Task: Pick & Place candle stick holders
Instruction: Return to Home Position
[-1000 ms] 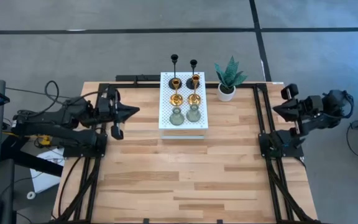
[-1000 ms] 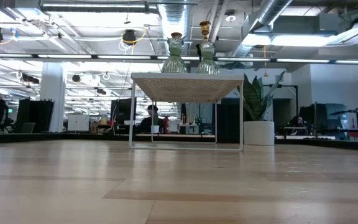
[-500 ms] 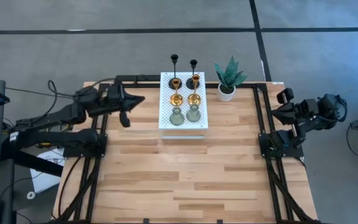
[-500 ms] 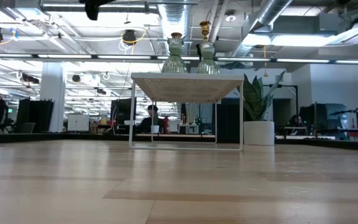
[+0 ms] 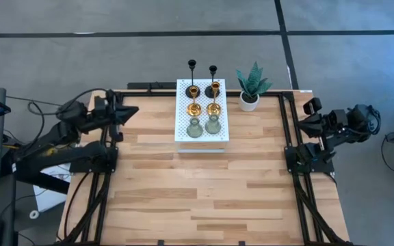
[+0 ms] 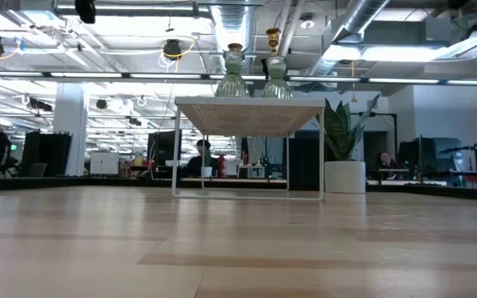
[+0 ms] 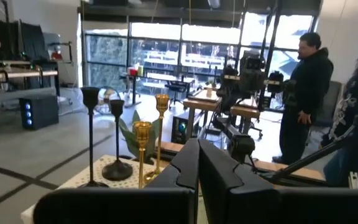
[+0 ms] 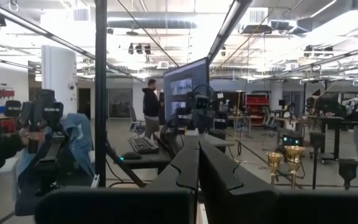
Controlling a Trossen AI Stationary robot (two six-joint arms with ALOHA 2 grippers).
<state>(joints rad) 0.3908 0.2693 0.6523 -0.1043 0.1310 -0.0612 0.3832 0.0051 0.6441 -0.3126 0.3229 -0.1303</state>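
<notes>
Six candle stick holders stand by their round bases on a white perforated stand [image 5: 202,137] at the table's far middle: two slim black ones [image 5: 192,66] at the far end, two gold ones [image 5: 193,104] in the middle, two squat pale grey-green ones [image 5: 194,128] nearest. My left gripper [image 5: 134,111] hovers shut, left of the stand and well apart from it. At the table's right edge, my right gripper [image 5: 301,123] is shut and raised. The left wrist view shows the black holders [image 7: 91,137] and gold holders [image 7: 143,149] past the shut fingers [image 7: 197,163].
A green potted plant in a white pot [image 5: 251,87] stands just right of the stand. Black frame rails [image 5: 287,137] run along the table's left and right sides. Bare wood [image 5: 204,191] fills the near half. People [image 7: 306,93] stand in the room beyond.
My left gripper has swung toward the table's far edge and then drawn back toward the left edge, staying shut and clear of the stand. The candle stick holders have not moved.
</notes>
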